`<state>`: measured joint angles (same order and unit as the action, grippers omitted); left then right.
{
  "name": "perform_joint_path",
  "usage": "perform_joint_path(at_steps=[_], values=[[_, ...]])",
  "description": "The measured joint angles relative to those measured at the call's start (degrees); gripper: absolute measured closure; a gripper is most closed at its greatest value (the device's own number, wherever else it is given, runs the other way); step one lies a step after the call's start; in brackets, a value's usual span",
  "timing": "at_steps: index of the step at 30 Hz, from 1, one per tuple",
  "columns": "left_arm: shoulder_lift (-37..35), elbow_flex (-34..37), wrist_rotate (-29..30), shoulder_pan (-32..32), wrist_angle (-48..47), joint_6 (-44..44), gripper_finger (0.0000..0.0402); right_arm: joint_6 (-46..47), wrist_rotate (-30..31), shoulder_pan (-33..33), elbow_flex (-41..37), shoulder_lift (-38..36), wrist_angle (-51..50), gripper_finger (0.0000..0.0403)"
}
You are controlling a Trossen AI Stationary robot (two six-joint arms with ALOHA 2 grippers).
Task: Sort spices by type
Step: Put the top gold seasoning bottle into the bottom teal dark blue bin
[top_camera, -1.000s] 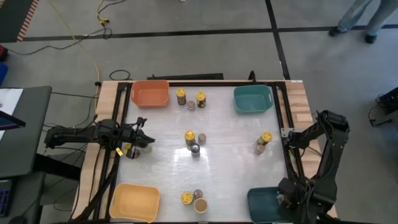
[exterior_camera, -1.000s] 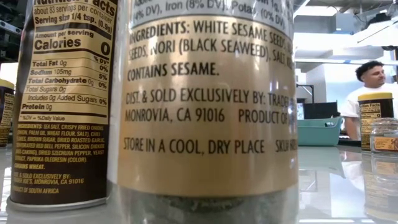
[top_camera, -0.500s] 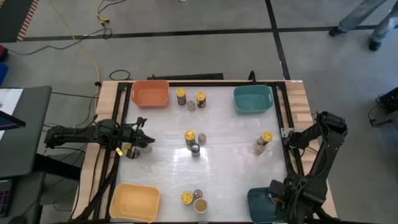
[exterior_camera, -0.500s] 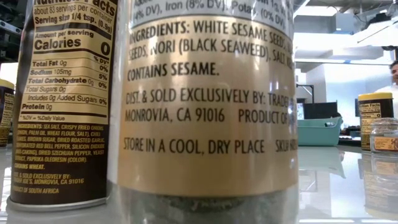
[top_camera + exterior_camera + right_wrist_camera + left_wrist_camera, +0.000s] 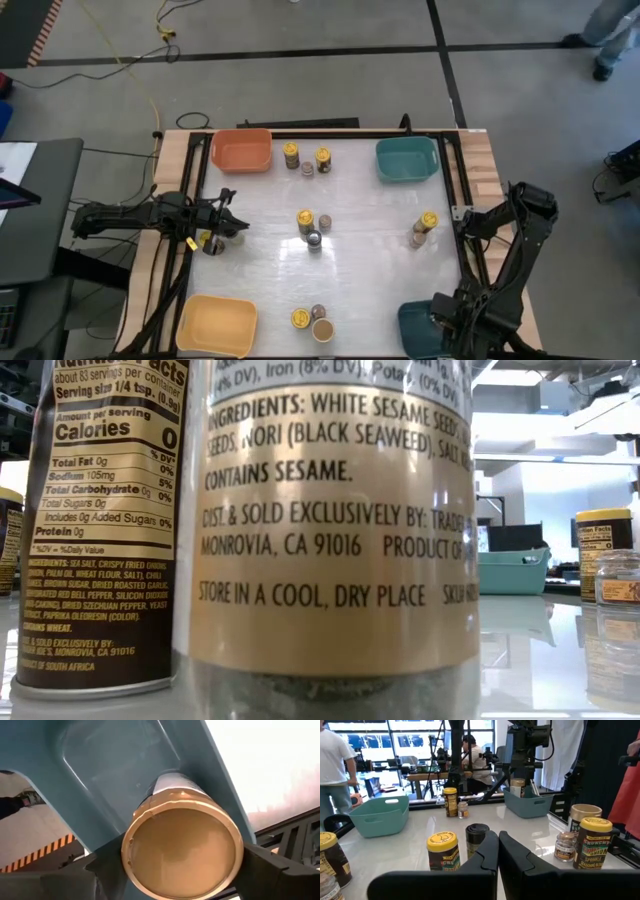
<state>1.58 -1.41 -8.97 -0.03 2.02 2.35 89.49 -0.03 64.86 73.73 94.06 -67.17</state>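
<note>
Currently, left to right: left gripper (image 5: 232, 222) sat at the table's left edge, fingers (image 5: 485, 857) pressed together, holding nothing; a yellow-lidded jar (image 5: 210, 241) stood just beside it, contact unclear; orange bin (image 5: 241, 150) was at the far left corner, yellow bin (image 5: 216, 324) at the near left corner; two yellow-lidded jars and a small one clustered by the orange bin (image 5: 306, 159); a centre cluster (image 5: 312, 229) had a yellow-lidded jar, a grey-topped one and a black-lidded jar (image 5: 477, 836); near edge held a yellow-lidded jar (image 5: 299, 319), a small one and a wider tan-lidded jar (image 5: 322, 330); another yellow-lidded jar (image 5: 427, 222) with a small one stood right of centre; teal bin (image 5: 407, 159) was at the far right corner; right gripper (image 5: 445, 318) was over the dark teal bin (image 5: 415, 333) at the near right corner, fingers spread wide either side of a tan-lidded jar (image 5: 182, 851) inside that bin; whether the fingers (image 5: 277, 870) touched the jar, couldn't tell.
</note>
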Motion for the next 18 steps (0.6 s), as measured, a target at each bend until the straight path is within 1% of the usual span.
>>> perform_joint_path(at_steps=[13,18], values=[[0.0,0.0,0.0,0.0,0.0,0.0,0.0401,0.1,0.0,0.0,0.0,0.0,1.9,0.0079],[0.0,0.0,0.0,0.0,0.0,0.0,0.0401,1.9,0.0,0.0,0.0,-0.7,1.7,0.0079]])
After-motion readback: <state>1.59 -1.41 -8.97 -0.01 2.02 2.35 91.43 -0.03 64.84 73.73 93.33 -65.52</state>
